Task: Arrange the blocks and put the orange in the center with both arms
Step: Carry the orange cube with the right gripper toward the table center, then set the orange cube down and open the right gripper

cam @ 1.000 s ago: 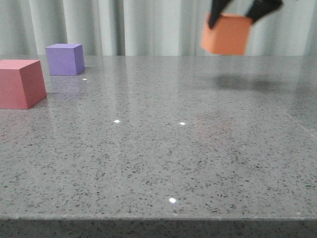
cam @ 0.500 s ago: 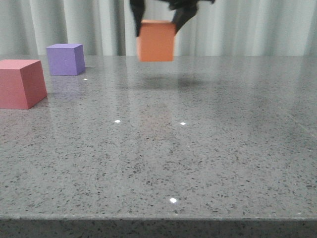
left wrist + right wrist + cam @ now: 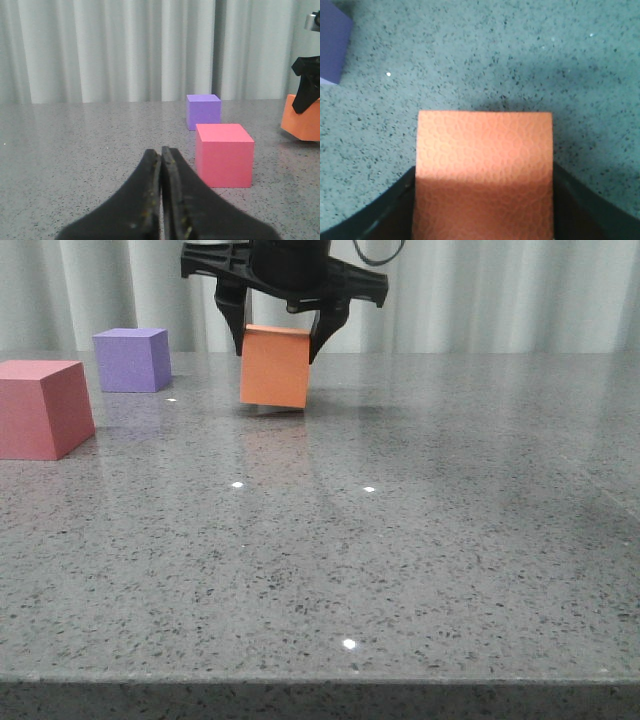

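Observation:
My right gripper [image 3: 278, 340] is shut on the orange cube [image 3: 275, 366], holding it low over the grey table, slightly tilted, right of the purple cube [image 3: 132, 359]. From the right wrist, the orange cube [image 3: 485, 160] fills the space between the black fingers [image 3: 395, 205]. The pinkish-red cube [image 3: 40, 408] rests at the left edge, nearer than the purple one. My left gripper [image 3: 161, 151] is shut on nothing and low over the table. In its view the pinkish-red cube [image 3: 224, 155], the purple cube [image 3: 203, 111] and the orange cube [image 3: 302, 119] show. The front view does not show it.
The grey speckled table [image 3: 400, 540] reaches to a pale curtain [image 3: 520, 295] at the back. Its front edge [image 3: 320, 680] runs along the bottom of the front view.
My right gripper has carried the orange cube from high at the right leftward and down, to just over the table beside the purple cube. The other two cubes stayed put.

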`<state>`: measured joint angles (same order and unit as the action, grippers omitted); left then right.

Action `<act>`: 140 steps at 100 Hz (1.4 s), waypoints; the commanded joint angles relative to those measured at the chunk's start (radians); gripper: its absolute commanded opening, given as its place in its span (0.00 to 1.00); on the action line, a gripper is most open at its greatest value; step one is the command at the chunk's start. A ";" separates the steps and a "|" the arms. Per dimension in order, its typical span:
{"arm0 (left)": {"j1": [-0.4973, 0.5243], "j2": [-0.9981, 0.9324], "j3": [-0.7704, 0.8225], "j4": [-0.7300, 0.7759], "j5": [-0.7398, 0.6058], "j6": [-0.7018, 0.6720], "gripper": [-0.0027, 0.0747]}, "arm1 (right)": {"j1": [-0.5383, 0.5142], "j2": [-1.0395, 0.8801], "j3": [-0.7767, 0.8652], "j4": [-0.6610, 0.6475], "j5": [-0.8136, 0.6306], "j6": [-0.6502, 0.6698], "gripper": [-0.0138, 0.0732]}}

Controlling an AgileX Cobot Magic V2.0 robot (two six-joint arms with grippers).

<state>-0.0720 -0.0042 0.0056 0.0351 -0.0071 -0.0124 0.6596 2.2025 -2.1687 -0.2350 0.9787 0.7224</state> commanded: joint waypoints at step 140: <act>0.001 -0.032 0.044 -0.009 -0.082 0.002 0.01 | -0.120 -0.287 -0.062 -0.074 0.064 -0.238 0.92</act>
<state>-0.0720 -0.0042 0.0056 0.0351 -0.0071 -0.0124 0.5761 2.0199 -2.2245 -0.2721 1.0750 0.5484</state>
